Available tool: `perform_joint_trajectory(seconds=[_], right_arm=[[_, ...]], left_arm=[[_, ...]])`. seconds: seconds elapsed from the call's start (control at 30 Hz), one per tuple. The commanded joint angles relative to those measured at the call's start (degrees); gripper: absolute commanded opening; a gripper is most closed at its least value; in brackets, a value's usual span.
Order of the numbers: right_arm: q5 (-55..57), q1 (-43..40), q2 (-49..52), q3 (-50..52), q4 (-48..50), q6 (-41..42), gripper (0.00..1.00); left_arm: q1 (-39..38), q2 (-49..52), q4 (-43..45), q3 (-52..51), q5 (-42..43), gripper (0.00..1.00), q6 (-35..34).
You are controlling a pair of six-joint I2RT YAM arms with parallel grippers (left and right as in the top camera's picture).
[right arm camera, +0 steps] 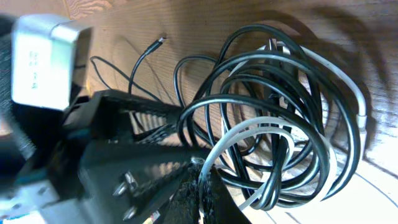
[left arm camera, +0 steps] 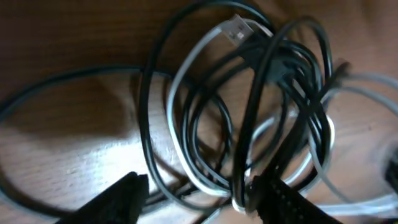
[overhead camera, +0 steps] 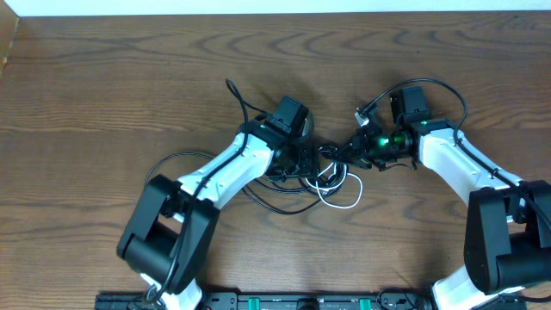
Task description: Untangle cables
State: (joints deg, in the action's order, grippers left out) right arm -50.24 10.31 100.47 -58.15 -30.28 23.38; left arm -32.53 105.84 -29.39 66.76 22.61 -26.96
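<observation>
The cables (overhead camera: 331, 176) lie in one tangled bundle at the table's middle, several black loops wound with a white one (overhead camera: 343, 200). My left gripper (overhead camera: 303, 159) is at the bundle's left edge. In the left wrist view it (left arm camera: 199, 186) stands open, with black and white strands (left arm camera: 249, 106) running between its fingers; the right finger (left arm camera: 283, 199) touches them. A white plug end (left arm camera: 236, 28) shows at the top. My right gripper (overhead camera: 351, 148) is at the bundle's right side; in its wrist view it (right arm camera: 202, 177) is shut on a white strand (right arm camera: 249, 134) of the coil (right arm camera: 280, 112).
A thin black cable end (overhead camera: 231, 86) trails toward the far side, its plug tip (right arm camera: 160, 40) lying on the wood. A large black loop (overhead camera: 172, 164) lies left of the left arm. The table's far edge (overhead camera: 275, 14) runs along the top; the arm bases (overhead camera: 258, 301) stand at the front.
</observation>
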Motion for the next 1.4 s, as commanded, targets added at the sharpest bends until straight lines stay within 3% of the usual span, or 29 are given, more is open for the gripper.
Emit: perform_joint_trajectory(seconds=[0.0, 0.13, 0.33, 0.4, 0.63, 0.9, 1.37], right_arm=[[-1.6, 0.3, 0.2, -0.2, 0.1, -1.2, 0.01], [-1.6, 0.3, 0.2, -0.2, 0.1, -1.2, 0.01], [-1.6, 0.3, 0.2, -0.2, 0.1, -1.2, 0.01], [-1.7, 0.3, 0.2, -0.2, 0.1, -1.2, 0.01], [-12.5, 0.3, 0.2, -0.2, 1.7, -8.0, 0.01], [-14.7, -0.6, 0.2, -0.2, 2.1, -10.1, 0.01], [-8.5, -12.3, 0.2, -0.2, -6.7, -14.4, 0.01]], left_arm=[[-0.1, 2.2, 1.0, -0.2, 0.3, 0.58, -0.1], [-0.1, 3.6, 1.9, -0.2, 0.0, 0.58, -0.1], [-0.1, 3.7, 0.5, -0.2, -7.8, 0.25, -0.1], [0.0, 3.7, -1.4, -0.2, -11.8, 0.21, -0.1], [0.0, 3.7, -10.9, -0.3, -28.3, 0.2, -0.1], [0.5, 3.8, -16.9, -0.3, -38.6, 0.21, -0.2], [7.4, 3.8, -13.1, -8.2, -39.8, 0.2, -0.1]])
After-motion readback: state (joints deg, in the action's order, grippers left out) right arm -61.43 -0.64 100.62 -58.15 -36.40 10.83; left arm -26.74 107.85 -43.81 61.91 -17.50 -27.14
